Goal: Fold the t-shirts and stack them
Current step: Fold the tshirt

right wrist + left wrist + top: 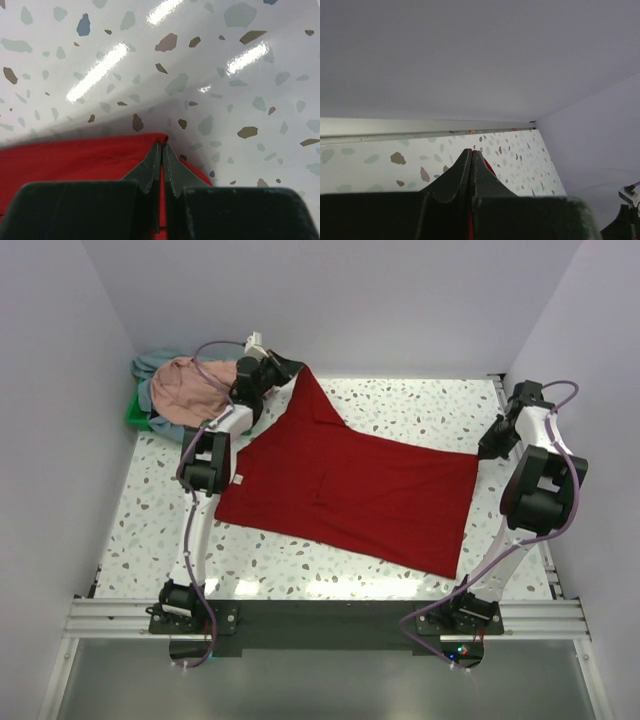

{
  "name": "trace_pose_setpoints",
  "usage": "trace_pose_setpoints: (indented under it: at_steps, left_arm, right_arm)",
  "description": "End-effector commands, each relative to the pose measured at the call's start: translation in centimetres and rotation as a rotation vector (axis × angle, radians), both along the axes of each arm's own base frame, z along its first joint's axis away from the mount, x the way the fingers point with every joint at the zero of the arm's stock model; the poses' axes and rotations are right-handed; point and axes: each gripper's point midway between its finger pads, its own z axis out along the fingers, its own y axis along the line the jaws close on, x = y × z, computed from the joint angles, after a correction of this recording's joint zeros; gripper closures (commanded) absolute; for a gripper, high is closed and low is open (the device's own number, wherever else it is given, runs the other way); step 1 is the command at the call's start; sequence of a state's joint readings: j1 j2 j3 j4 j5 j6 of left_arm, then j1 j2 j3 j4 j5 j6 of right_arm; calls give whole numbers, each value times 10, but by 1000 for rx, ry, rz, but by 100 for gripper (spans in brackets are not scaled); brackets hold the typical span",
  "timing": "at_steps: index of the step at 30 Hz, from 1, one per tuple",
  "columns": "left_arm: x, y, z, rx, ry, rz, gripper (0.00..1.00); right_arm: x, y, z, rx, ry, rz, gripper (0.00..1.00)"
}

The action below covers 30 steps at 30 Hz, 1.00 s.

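The bright red t-shirt (350, 490) lies spread across the speckled table, with its far left corner pulled up into a peak. My left gripper (283, 370) is shut on that corner. In the left wrist view, a sliver of red cloth (490, 168) shows between the closed jaws of the gripper (472, 152). My right gripper (487, 450) is shut on the shirt's far right corner. The right wrist view shows the red fabric (75, 160) pinched at the tips of the gripper (163, 147). A dusty pink t-shirt (185, 390) lies bunched on a grey-blue one (150, 365) at the back left.
A green tray (133, 416) sits under the pile of shirts in the back left corner. Walls close in the table at the back and on both sides. A metal rail (320, 618) with the arm bases runs along the near edge.
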State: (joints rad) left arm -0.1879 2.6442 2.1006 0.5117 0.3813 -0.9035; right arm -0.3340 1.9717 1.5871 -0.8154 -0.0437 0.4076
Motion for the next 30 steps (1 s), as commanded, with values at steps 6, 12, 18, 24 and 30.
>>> trace_pose_setpoints:
  at_steps: [6,12,18,24,30]
  left_arm:
    - [15,18,51,-145,-161,-9,100]
    - [3,32,60,-148,-179,-57,100]
    - [-42,41,73,-64,-164,-164,100]
    - [-89,47,79,86,-153,-212,100]
    - [-130,48,75,173,-131,-257,100]
  right_arm:
    - [30,-11,17,-21,-77,-50,100]
    - [34,-7,22,-3,-128,-71,100]
    - [15,7,20,23,-156,-80,100]
    - [-10,20,20,27,-155,-56,100]
    - [-36,26,27,4,-147,-32,100]
